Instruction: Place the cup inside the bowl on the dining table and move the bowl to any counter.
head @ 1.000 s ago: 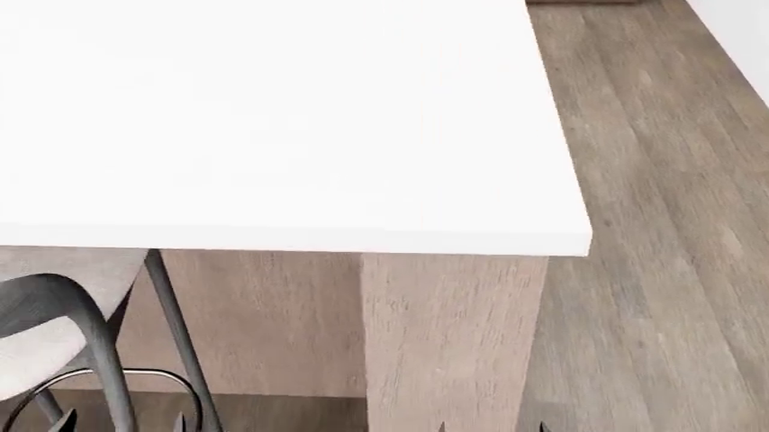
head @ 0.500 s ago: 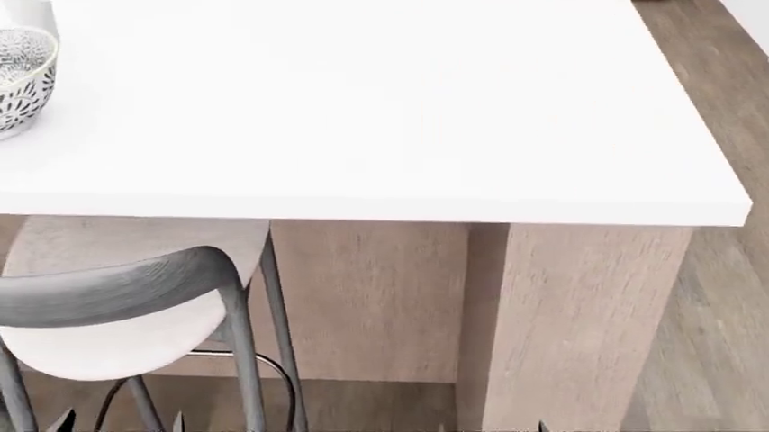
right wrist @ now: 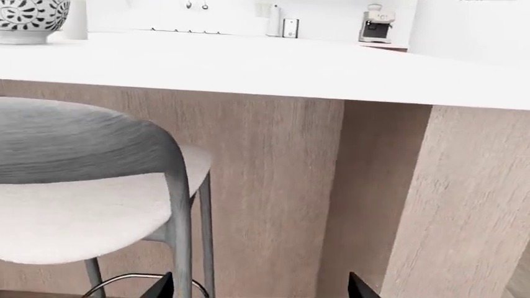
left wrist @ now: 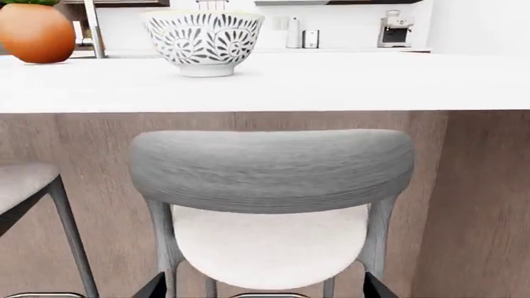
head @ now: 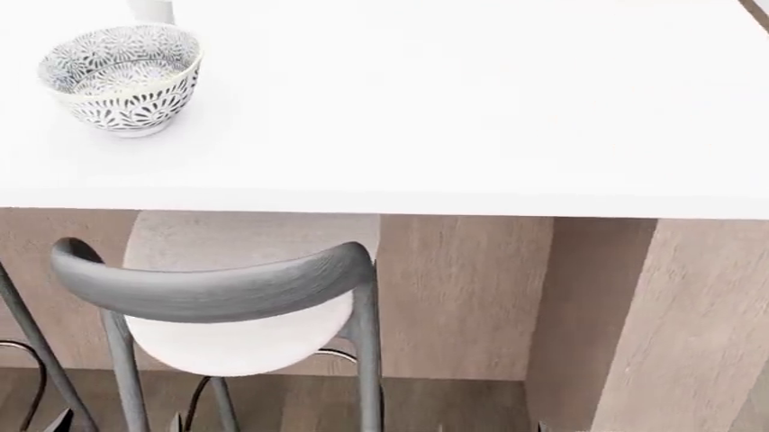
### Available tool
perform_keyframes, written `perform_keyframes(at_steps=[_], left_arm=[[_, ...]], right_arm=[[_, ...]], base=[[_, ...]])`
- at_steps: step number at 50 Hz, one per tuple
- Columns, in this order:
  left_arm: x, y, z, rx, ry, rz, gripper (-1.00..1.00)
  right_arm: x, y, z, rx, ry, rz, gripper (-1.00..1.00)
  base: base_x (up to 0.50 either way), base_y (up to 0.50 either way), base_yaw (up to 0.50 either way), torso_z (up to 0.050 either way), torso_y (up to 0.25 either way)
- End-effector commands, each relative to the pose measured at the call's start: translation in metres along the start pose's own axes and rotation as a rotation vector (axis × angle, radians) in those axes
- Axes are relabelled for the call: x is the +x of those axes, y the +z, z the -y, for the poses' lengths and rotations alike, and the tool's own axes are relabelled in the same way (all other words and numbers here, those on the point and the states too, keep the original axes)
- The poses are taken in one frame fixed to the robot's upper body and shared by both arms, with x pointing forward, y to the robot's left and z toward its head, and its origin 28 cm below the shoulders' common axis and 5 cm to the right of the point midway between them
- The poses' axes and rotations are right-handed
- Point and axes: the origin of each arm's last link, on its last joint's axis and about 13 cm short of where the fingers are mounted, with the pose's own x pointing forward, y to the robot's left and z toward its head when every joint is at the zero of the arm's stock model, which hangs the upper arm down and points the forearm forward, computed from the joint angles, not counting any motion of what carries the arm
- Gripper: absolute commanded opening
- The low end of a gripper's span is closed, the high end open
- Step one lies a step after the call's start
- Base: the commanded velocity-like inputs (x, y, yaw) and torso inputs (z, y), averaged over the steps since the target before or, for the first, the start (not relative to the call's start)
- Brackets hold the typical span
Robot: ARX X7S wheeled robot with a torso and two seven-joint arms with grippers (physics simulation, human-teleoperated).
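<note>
Head view is showing the round deep bowl with the black-and-white leafy pattern and thin pale rim [head: 121, 76] sitting upright near the far left of the broad, bright white dining table top [head: 481, 108]. Just behind the bowl, at the frame's upper edge, the base of the plain white tall cup [head: 151, 9] is peeking in; I cannot tell whether the two are touching. A grey bar stool with a curved wooden backrest and a pale seat [head: 229, 297] is standing tucked against the table's brown wood side, below the bowl and slightly right of it.

My left gripper [left wrist: 260, 292] is hanging low in front of that stool, only its dark fingertips [left wrist: 153, 287] showing, spread wide apart and gripping nothing. My right gripper [right wrist: 260, 288] is likewise hovering low beside the stool, its dark fingertips [right wrist: 161, 287] parted and empty.

The left wrist camera is catching a round orange pot [left wrist: 37, 32] on the table and, past it, a coffee machine [left wrist: 396, 30] on a pale worktop [left wrist: 348, 49] at the back wall.
</note>
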Motion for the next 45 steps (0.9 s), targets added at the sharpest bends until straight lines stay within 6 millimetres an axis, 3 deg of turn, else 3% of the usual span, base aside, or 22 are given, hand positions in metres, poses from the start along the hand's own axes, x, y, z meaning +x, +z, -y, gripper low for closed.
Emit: perform_keyframes(at_steps=[1,19,37,45], left_arm=[[0.0001,-0.0007,0.0004,0.001,0.001,-0.004,1.0],[0.001,-0.0001,0.0016,-0.001,-0.001,-0.004,1.0],[0.0003,-0.0001,0.0,-0.004,0.001,-0.007,1.0],[-0.0003,0.0031,0.0008,-0.015,-0.021,0.017,1.0]], right_arm=[[0.0006,0.0,-0.0004,-0.007,0.01,0.002,1.0],[0.0005,0.0002,-0.0002,-0.021,0.012,0.004,1.0],[-0.0002,0.0003,0.0009,-0.009,-0.007,0.003,1.0],[-0.0007,0.0032,0.002,-0.011,-0.022,0.023,1.0]], base=[[0.05,0.5,0.0,0.0,0.0],[0.16,0.45,0.0,0.0,0.0],[-0.02,0.5,0.0,0.0,0.0],[0.0,0.15,0.0,0.0,0.0]])
